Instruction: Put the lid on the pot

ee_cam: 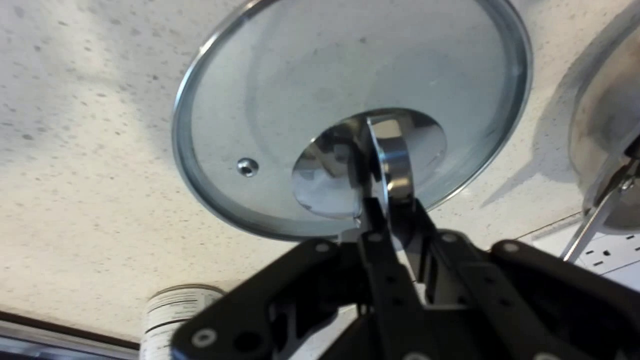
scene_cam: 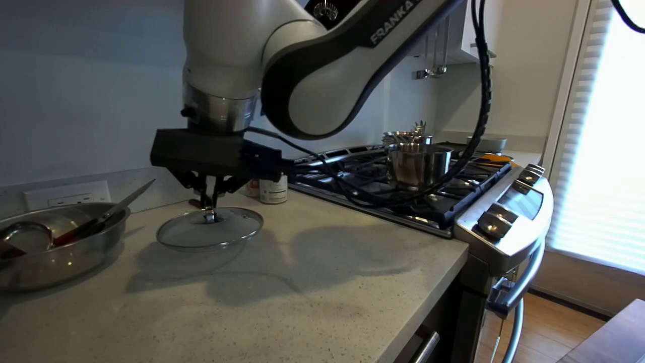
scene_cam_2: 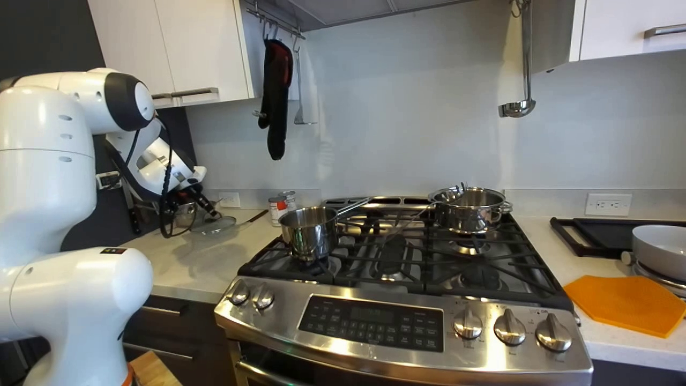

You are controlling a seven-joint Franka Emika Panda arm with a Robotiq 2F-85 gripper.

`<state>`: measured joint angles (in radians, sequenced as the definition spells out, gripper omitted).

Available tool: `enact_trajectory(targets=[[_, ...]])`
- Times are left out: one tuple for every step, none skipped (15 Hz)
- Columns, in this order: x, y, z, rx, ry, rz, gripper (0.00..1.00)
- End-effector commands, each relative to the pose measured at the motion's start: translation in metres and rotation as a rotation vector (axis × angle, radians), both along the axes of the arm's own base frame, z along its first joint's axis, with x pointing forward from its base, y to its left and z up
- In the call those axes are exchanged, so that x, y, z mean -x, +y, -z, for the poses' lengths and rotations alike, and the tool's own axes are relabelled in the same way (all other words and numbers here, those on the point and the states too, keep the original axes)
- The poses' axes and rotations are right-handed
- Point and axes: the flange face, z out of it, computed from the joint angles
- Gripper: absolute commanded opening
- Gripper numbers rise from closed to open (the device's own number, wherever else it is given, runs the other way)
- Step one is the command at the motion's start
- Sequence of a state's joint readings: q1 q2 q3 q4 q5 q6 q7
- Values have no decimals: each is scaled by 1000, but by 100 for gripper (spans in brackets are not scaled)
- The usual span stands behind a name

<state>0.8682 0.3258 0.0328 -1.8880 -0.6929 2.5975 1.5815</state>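
The clear-glass lid (scene_cam: 227, 229) with its metal rim hangs over the counter, slightly tilted. It seems to be just above the surface, with a shadow below it. My gripper (scene_cam: 207, 206) points down and is shut on the lid's metal handle. In the wrist view the fingers (ee_cam: 392, 202) pinch the curved handle above the glass (ee_cam: 280, 115). The lid also shows small in an exterior view (scene_cam_2: 217, 226). The shiny steel pot (scene_cam_2: 308, 236) stands uncovered on the stove's front burner beside this counter, its long handle pointing backward. It also shows in an exterior view (scene_cam: 415, 166), away from the gripper.
A wide steel bowl (scene_cam: 65, 264) with utensils stands beside the lid. Labelled cans (scene_cam: 273, 190) stand near the wall by the stove (scene_cam_2: 375, 257). A larger two-handled pot (scene_cam_2: 466, 217) with utensils sits on a back burner. An orange mat (scene_cam_2: 624, 303) lies beyond.
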Motion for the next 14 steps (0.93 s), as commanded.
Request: enact_trajectory(targets=[[40,-55,-32,-20,-32,127,4],[47,-67,-39,-25,-48,160,4],[54,-79,-49,-17,-68,197,4],[61,-92,-57,-7,-79,232,4],[67,-105,-64,3,-82,261,4],[75,-117,-73,18,-85,293,4],[80,-128,-80,25,-88,314,4],[83,-139,-85,33,-90,336,4],[88,-150,-92,36,-94,354,4],[92,-161,-98,41,-95,381,4],[95,-173,-103,31,-90,405,4],[98,-185,-108,27,-82,432,4],[99,-198,-111,20,-81,458,4],[104,-209,-115,19,-78,480,4]])
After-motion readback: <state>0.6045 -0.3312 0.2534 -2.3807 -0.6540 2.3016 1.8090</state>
